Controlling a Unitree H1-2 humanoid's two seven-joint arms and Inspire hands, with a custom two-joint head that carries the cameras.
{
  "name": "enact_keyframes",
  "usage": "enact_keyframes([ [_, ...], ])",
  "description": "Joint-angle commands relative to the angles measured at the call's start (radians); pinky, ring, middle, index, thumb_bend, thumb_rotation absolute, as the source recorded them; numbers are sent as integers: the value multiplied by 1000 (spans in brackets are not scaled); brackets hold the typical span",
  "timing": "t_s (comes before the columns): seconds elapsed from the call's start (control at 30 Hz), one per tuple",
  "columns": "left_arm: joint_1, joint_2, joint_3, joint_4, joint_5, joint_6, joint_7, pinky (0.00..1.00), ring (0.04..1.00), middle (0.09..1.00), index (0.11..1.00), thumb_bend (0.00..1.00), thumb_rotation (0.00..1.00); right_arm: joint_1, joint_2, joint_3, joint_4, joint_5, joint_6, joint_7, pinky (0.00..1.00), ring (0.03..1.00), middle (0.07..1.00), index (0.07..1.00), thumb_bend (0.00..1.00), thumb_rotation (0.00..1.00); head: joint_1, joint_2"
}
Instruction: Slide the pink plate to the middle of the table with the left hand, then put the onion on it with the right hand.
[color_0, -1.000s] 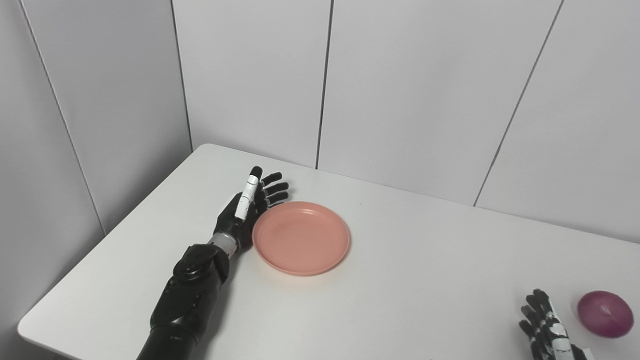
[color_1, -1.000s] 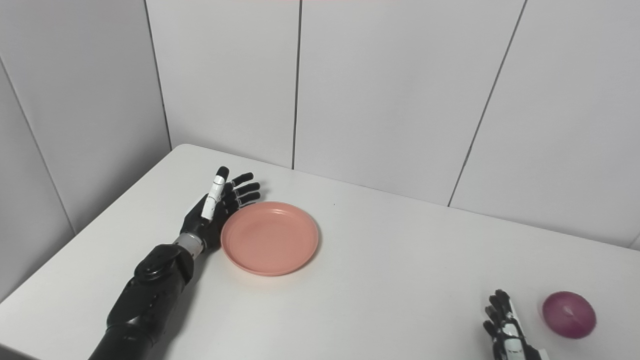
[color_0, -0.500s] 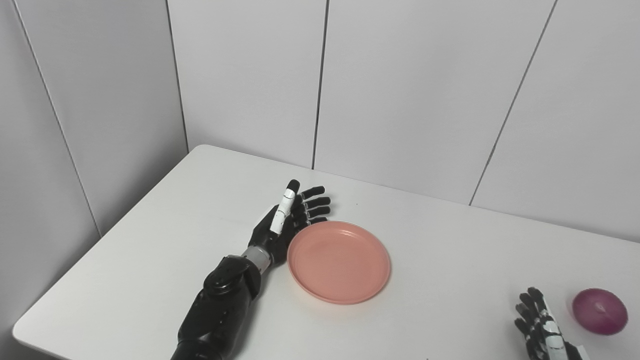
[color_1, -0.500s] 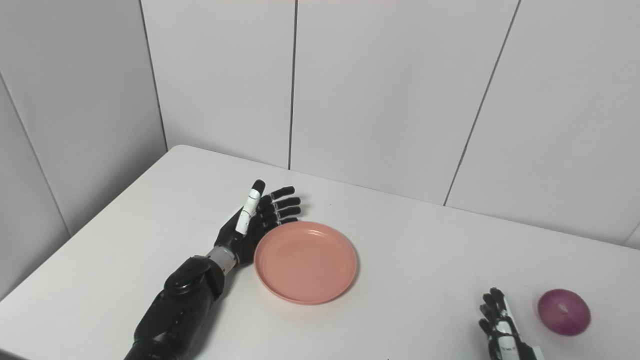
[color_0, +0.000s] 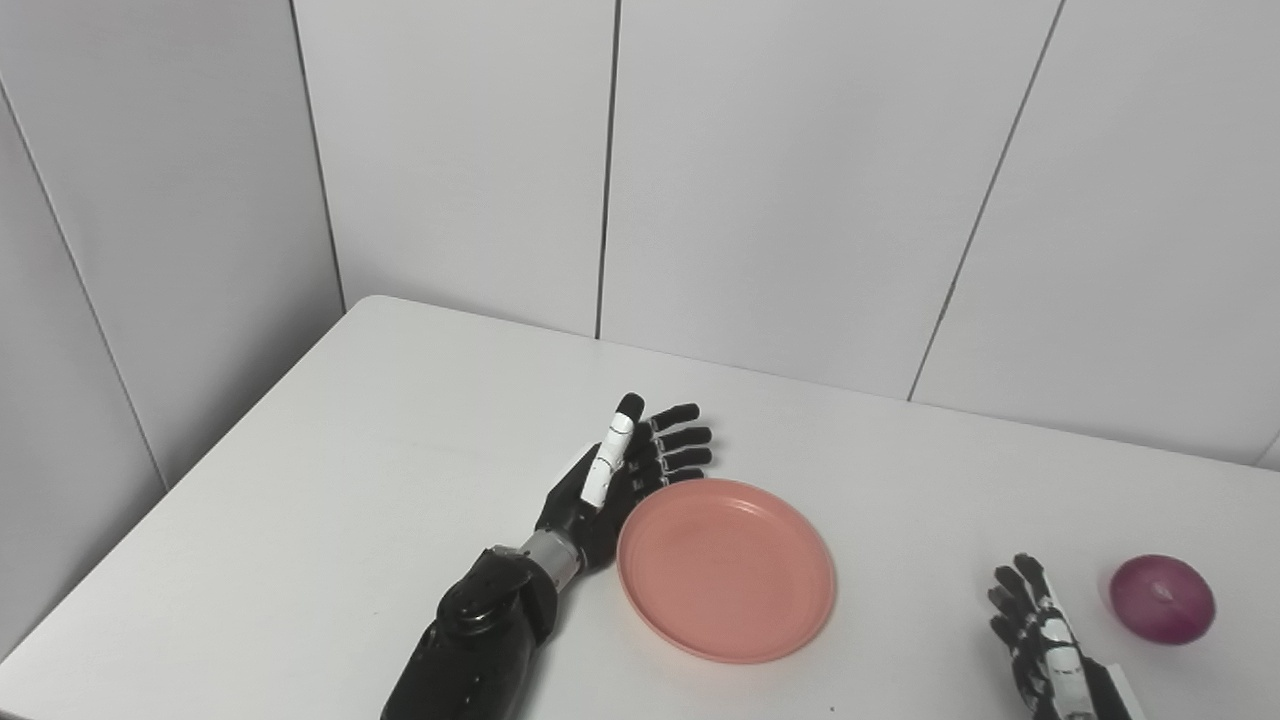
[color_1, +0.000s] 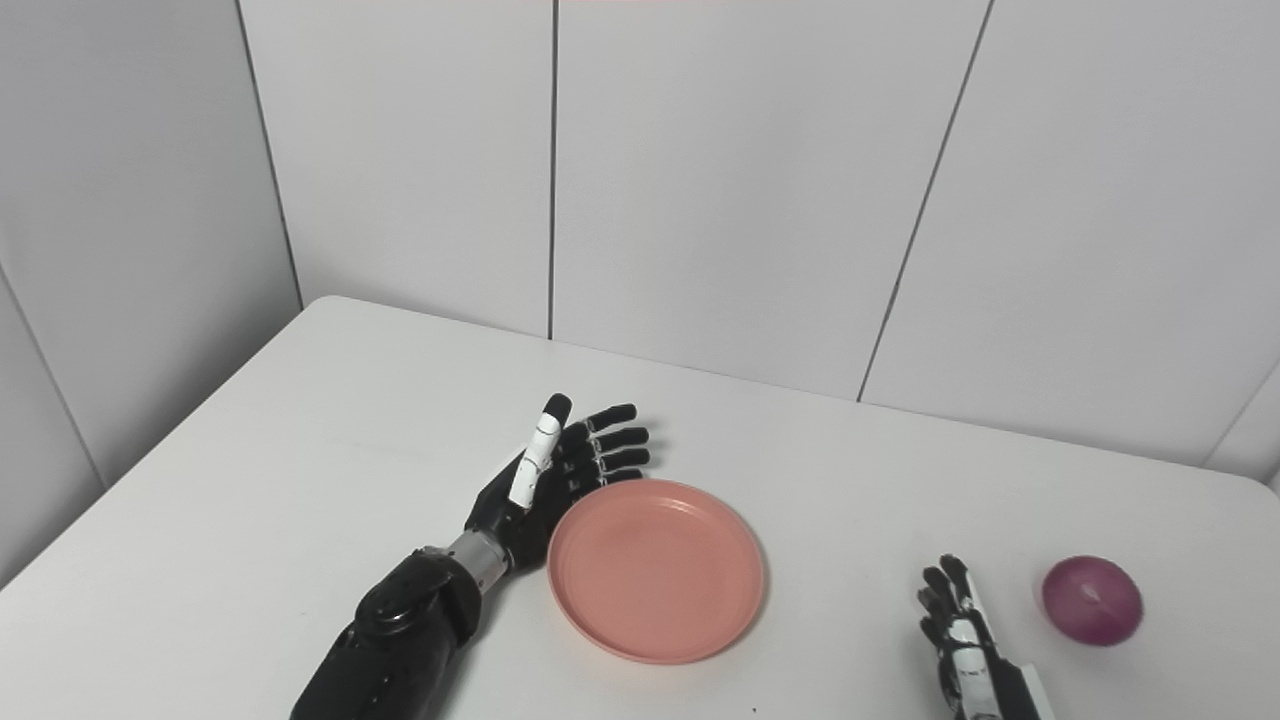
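The pink plate (color_0: 727, 567) lies flat near the middle of the white table (color_0: 330, 450). My left hand (color_0: 620, 475) stands on edge against the plate's left rim, open, fingers stretched toward the far side, holding nothing. A purple onion (color_0: 1162, 600) rests on the table at the right, apart from the plate. My right hand (color_0: 1040, 645) sits low near the front edge, just left of the onion without touching it, fingers apart and empty. The same plate (color_1: 657, 570), onion (color_1: 1092, 601) and right hand (color_1: 957, 635) show in the right eye view.
Grey wall panels (color_0: 780, 170) close off the back and left sides of the table. The table's left edge (color_0: 150, 510) runs diagonally, and its rounded far corner (color_0: 375, 300) is at the upper left.
The left hand has pushed the plate to the right, toward the table's middle. The camera has also panned right. The right hand and onion have stayed put.
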Motion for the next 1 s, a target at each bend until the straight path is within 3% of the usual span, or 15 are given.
enact_keyframes([
  [0.0, 38, 7, -21, 3, 18, 84, -9, 810, 800, 803, 781, 756, 923, 14, 37, 22, 2, -8, -3, -17, 1000, 963, 958, 994, 830, 1000, -40, 15],
  [0.33, 87, 10, -26, -37, -18, 138, -35, 859, 824, 826, 785, 740, 892, -2, 110, 74, -33, -86, 59, -79, 1000, 960, 942, 982, 875, 996, -229, 57],
  [0.47, 83, 24, -23, -12, -21, 131, -52, 886, 839, 825, 785, 740, 901, -6, 132, 91, -37, -98, 68, -91, 1000, 966, 947, 983, 895, 984, -261, 60],
  [0.97, 73, 43, -4, 23, 2, 90, -28, 884, 841, 829, 784, 746, 906, -1, 119, 92, -49, -77, 61, -91, 1000, 962, 948, 983, 892, 971, -235, 69],
])
